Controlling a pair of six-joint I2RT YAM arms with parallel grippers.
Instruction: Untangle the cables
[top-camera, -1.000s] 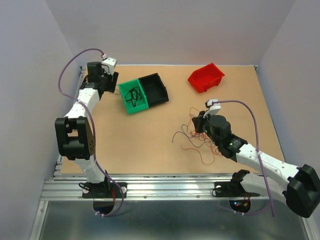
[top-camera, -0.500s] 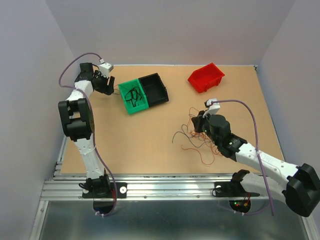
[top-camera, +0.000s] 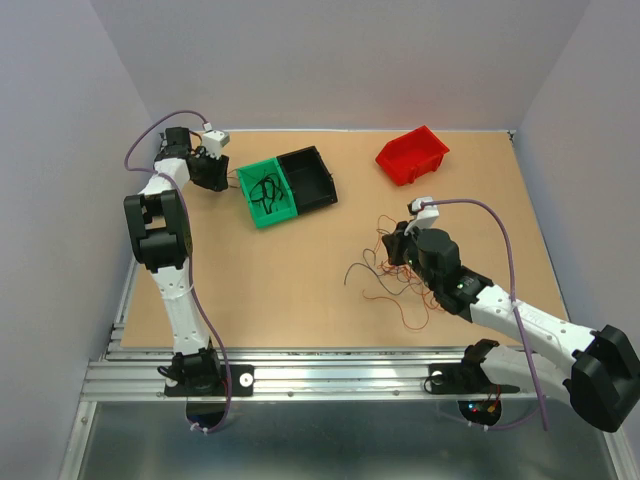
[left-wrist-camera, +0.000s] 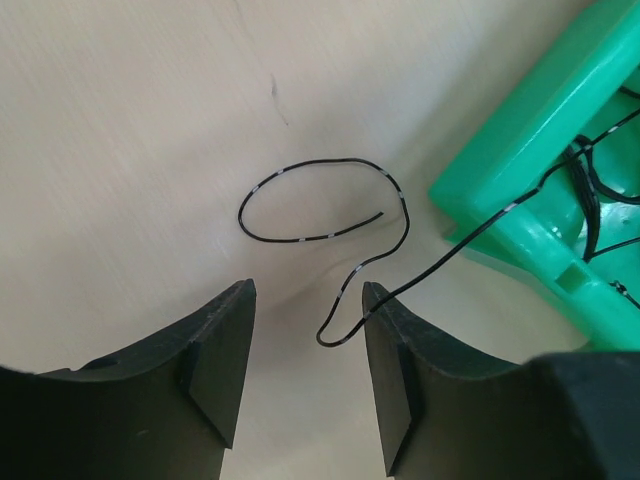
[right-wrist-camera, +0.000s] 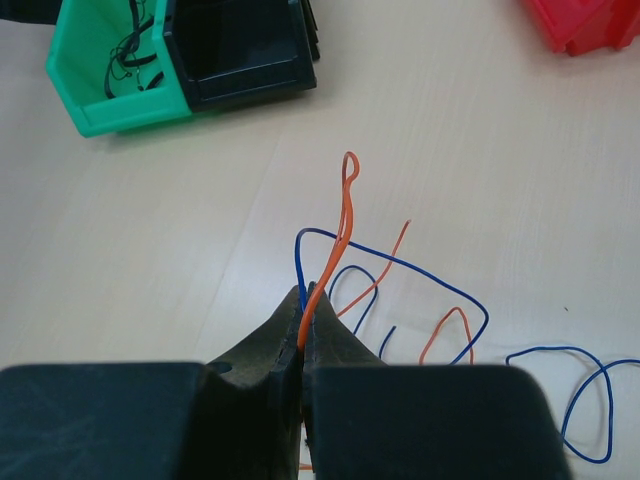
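Three open plastic bins stood on the tan board table (top-camera: 300, 300): a green bin (top-camera: 247, 187) and a black bin (top-camera: 312, 176) touching side by side near the back, just left of the middle, and a red bin (top-camera: 412, 155) well apart near the back, right of the middle. Two white and black arms reached over the board.

The thin cables lay in three places. A loose tangle of dark, red and orange wires (top-camera: 385, 282) was spread on the table around the right gripper (right-wrist-camera: 302, 322). A small bunch of black wires (top-camera: 265, 190) sat in the green bin. A single black wire (left-wrist-camera: 330, 160) was looped on the table just beside that bin, under the left gripper (left-wrist-camera: 307, 300), whose jaws stood apart with a bend of the wire between them.

The right gripper's jaws were pressed together on an orange wire (right-wrist-camera: 343, 215) that rose from between them, with blue wires (right-wrist-camera: 400, 266) curling close by.

No writing could be read. Plain pale grey walls (top-camera: 340, 60) closed in the table, and a ribbed metal rail (top-camera: 330, 375) ran along its near edge.
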